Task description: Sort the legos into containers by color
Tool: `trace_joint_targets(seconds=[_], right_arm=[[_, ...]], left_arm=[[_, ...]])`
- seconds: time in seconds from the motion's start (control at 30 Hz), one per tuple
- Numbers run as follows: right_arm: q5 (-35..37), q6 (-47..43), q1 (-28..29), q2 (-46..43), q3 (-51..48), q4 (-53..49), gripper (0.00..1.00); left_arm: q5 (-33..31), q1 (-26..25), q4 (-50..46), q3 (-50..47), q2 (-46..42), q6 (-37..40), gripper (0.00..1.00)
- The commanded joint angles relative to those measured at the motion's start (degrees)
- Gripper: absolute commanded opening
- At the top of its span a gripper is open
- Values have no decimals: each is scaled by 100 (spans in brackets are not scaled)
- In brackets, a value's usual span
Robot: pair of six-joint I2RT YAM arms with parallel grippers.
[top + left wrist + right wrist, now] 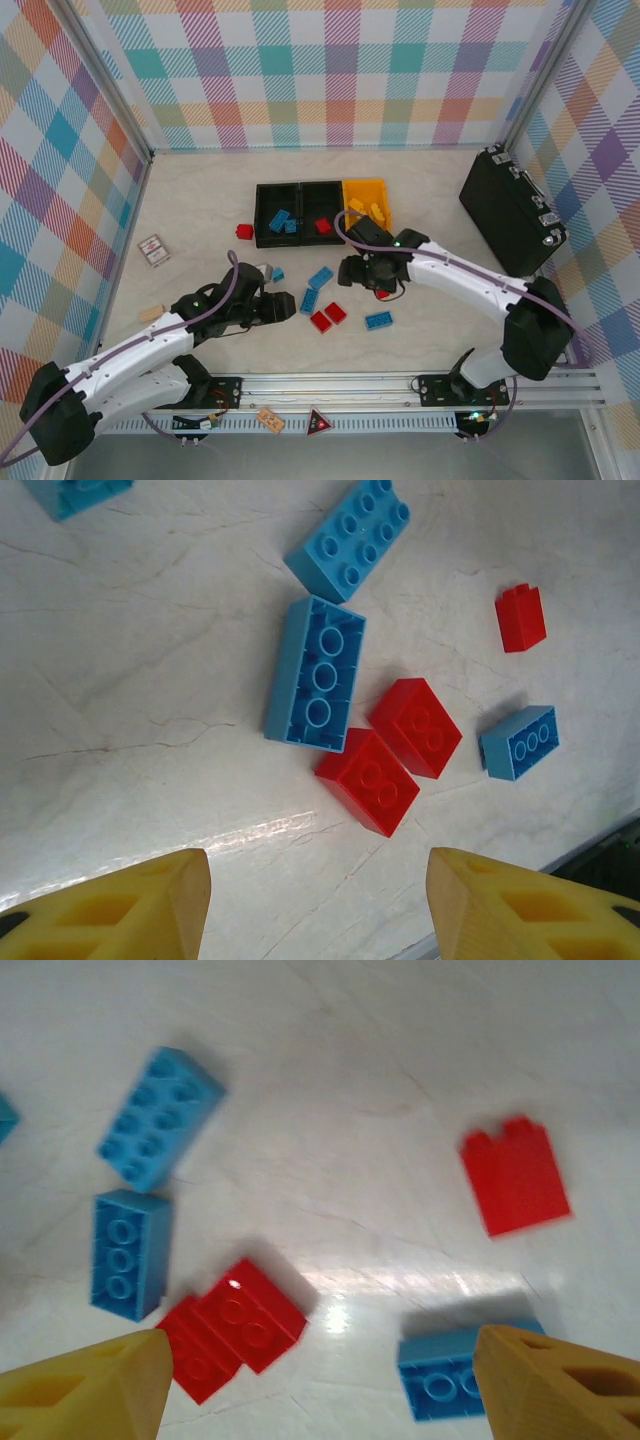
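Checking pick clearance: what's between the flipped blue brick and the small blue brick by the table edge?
Two touching red bricks lie between flipped blue brick and small blue brick; left wrist view.

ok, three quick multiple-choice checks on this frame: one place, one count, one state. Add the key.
1. Where do the blue bricks that are already sorted lie?
A. in the left black bin
B. in the middle black bin
C. in the yellow bin

2. How many red bricks lie touching each other beside the long blue brick?
A. one
B. two
C. four

3. What state is the left pincer in?
A. shut on a red brick
B. open, holding nothing
C. shut on a blue brick

Key:
1 A, the top view shows blue in the leftmost bin of the row.
2 B, the left wrist view shows a pair of red bricks side by side.
3 B, its jaws stand apart with nothing between them.
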Motion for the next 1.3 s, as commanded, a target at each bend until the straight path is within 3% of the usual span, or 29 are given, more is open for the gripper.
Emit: trace_joint_targets(seconds=[0.0,0.33,0.63,1.0,1.27], right_arm=[[-15,1154,-91,-451,-502,-199,81],[133,2641,-126,-1161,-1554,-54,83],[-199,2738,-126,-257,-1610,339,81],[-451,2801,-118,298,-1656,640,72],[-354,2848,-47,265,-1631,573,47]], left_arm=[[-109,-130,180,89,109,93,59],[-365,-462,368,-2,325,-73,59],[-511,-571,404,15,540,-156,59],[-634,-598,426,-7,698,-227,58],[-642,-600,465,-2,799,-232,58]])
